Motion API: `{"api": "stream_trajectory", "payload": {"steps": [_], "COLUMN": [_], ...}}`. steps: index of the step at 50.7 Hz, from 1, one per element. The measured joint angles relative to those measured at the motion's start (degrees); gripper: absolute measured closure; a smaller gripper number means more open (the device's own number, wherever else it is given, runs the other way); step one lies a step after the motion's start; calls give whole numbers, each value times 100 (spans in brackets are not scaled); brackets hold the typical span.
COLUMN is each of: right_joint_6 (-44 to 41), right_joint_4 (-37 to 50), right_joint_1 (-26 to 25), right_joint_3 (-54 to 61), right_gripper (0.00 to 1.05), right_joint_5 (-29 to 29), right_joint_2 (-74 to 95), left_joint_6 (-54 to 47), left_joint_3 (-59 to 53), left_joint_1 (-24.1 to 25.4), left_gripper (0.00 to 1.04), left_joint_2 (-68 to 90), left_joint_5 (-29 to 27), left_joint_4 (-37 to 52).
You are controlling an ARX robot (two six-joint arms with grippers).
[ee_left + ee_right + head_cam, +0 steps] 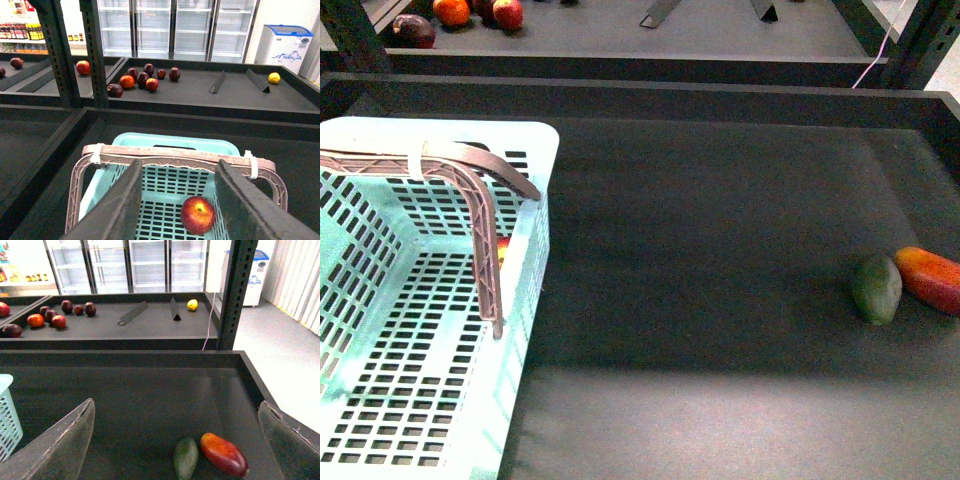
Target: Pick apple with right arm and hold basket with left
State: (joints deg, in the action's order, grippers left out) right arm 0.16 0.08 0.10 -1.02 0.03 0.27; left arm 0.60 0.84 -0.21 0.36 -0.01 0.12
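Nearest the robot, the pale turquoise basket (535,180) is sitting at the left of the dark surface (720,300), its brown handle (480,230) folded across the rim. In the left wrist view the left pincer (177,200) is hanging short of the basket with its fingers (240,200) spread apart along the handle's length, neither touching it, so the basket does not appear to be held. The apple (198,215), red with a yellow patch at its stem, is lying on the slotted basket floor just below the handle; in the front view only a sliver of it (503,248) is showing behind the handle strut.

Further right, the right pincer (175,440) is standing wide apart and empty, held back from the surface. Well beyond it the dark green fruit (186,458) and the elongated red-orange fruit (224,454) are lying beside each other, seemingly touching, near the right wall of the tray.

Farthest away, loose fruit (142,79) is resting on a rear shelf.

Risks: with the apple apparently already deposited, the left pincer, closing off-centre, could be slipping past the handle or tilting the basket and rolling the apple. The right pincer, though still well short of the two other fruits, could be nudging or seizing the wrong one.
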Motion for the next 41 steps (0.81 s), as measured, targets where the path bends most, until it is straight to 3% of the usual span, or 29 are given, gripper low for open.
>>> {"api": "stream_trajectory", "payload": {"steps": [7, 15, 41], "right_joint_6": [0, 2, 2], "right_joint_4": [0, 0, 0], "right_joint_1": [0, 0, 0], "right_joint_3": [0, 0, 0], "right_gripper": [9, 9, 9], "right_joint_5": [0, 0, 0], "right_joint_2": [0, 0, 0], "left_joint_6": [0, 0, -11], "left_joint_3": [0, 0, 0], "left_joint_1": [0, 0, 0], "left_gripper": [29, 6, 7], "left_joint_2": [0, 0, 0], "left_joint_5": [0, 0, 0], "left_joint_4": [0, 0, 0]}}
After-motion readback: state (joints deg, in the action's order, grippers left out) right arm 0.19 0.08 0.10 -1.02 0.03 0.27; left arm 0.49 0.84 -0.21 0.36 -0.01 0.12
